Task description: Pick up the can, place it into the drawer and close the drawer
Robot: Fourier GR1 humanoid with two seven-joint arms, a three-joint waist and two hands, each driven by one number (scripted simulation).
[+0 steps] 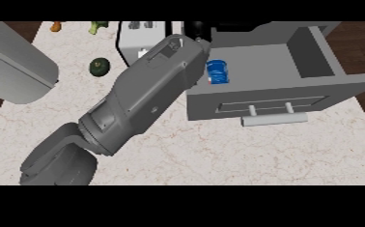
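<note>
While the blue can (pixel 218 72) is lying inside the open drawer (pixel 314 57), close against its left wall, I am reading the placing step as nearly finished. One grey forearm (pixel 146 98) is crossing the view from lower left toward the drawer's back left corner, and only a black bit of its hand (pixel 194 29) is showing past the wrist, so I cannot tell whether its fingers are open or curled, nor whether they are touching the can. I cannot say which arm this is either. Closing is not yet done: the drawer is standing fully out, its front panel and bar handle (pixel 274 119) facing me. My next move, as I am judging it, calls for lifting that hand out of the drawer and then pushing the front panel in. Around it, a dark green vegetable (pixel 99 66) is sitting on the marble counter (pixel 235 153), well apart from the drawer
</note>
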